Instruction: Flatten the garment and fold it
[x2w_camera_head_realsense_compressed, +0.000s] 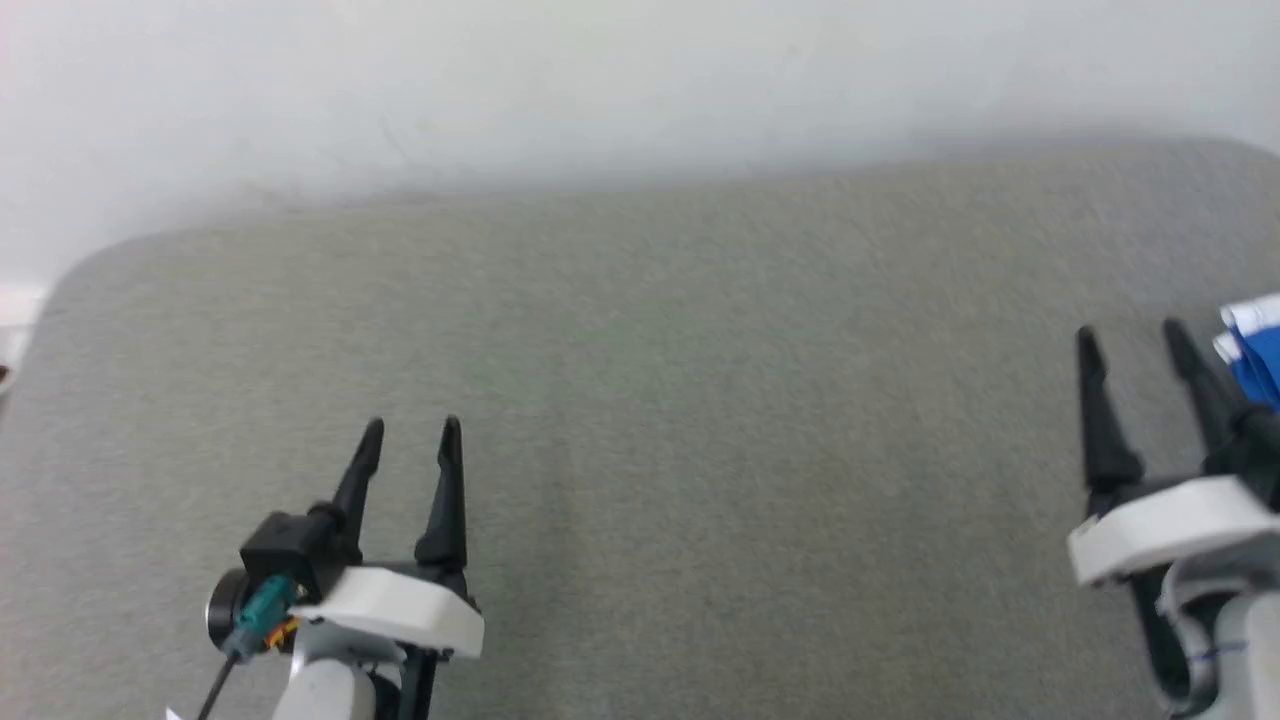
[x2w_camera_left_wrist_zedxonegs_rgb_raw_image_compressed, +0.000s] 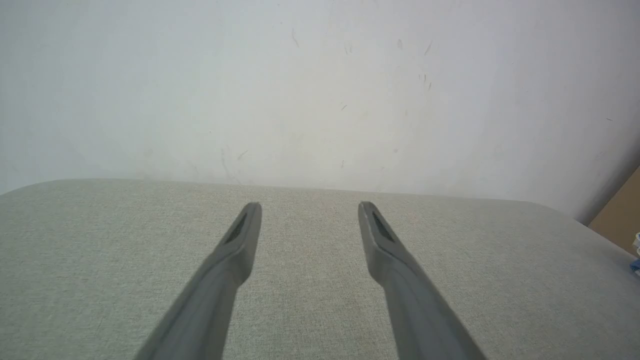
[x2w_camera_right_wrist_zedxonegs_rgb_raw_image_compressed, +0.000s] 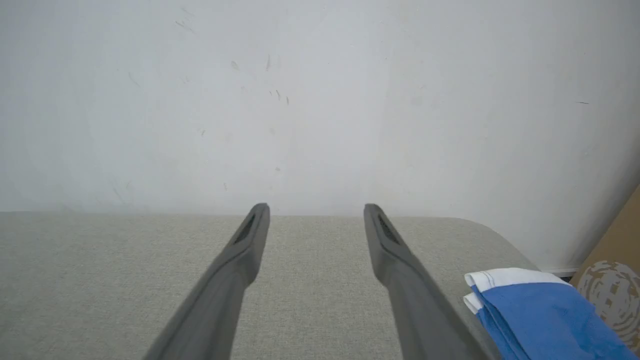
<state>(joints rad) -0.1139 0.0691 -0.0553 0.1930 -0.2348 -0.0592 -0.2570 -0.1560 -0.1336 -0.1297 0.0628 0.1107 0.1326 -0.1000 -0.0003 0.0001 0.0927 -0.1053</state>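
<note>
Garment (x2w_camera_right_wrist_zedxonegs_rgb_raw_image_compressed: 540, 315) layered on grey pad (x2w_camera_head_realsense_compressed: 700, 400) beside right fingers (x2w_camera_right_wrist_zedxonegs_rgb_raw_image_compressed: 250, 245), spread, empty; left fingers (x2w_camera_left_wrist_zedxonegs_rgb_raw_image_compressed: 240, 245) spread, empty.

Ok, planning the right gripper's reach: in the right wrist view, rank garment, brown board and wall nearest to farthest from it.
1. garment, lying just right of the right gripper.
2. brown board, far right, behind the garment.
3. wall, straight ahead, past the table.
</note>
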